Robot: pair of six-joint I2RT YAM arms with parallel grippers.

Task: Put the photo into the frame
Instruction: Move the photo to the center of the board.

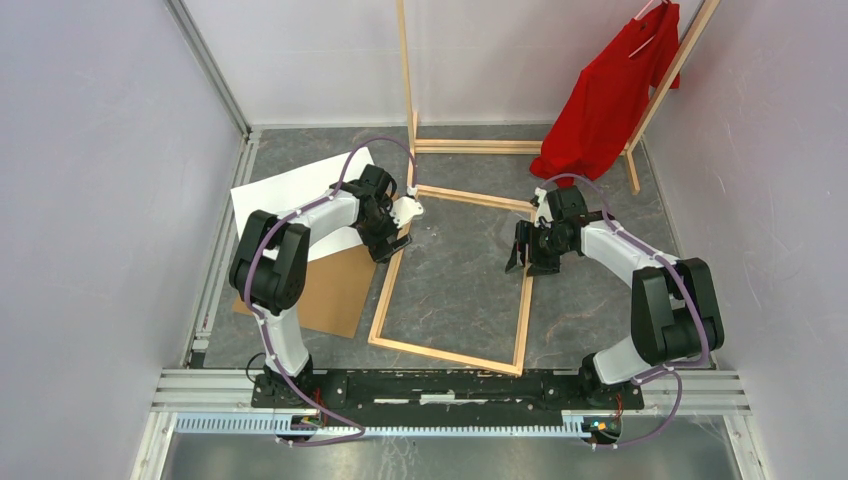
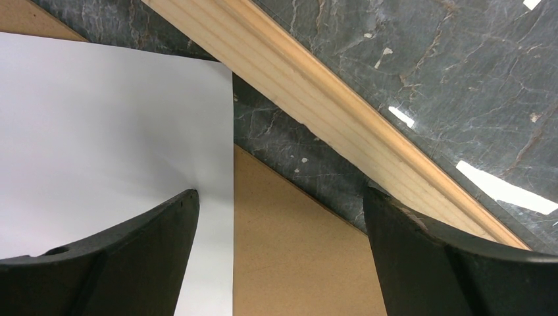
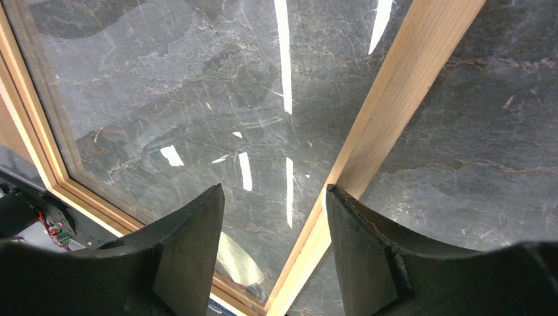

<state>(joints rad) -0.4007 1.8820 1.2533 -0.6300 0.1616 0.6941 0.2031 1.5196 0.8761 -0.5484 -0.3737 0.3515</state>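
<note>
Where the left gripper [image 2: 279,197] hangs spread wide and empty, one photo [image 2: 105,125] lies white side up across one backing board [image 2: 296,257], its edge just beside the one frame [image 2: 329,105], at its left rail. The right gripper [image 3: 275,191], jaws apart, grasps nothing, perhaps touching the right rail; grey table [image 3: 500,99] shows either side of it.

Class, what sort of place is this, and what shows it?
Probably a robotics lab test cell: two arms bolted to a metal rail, plain panels walling the table, staged props like the frame and red shirt.
</note>
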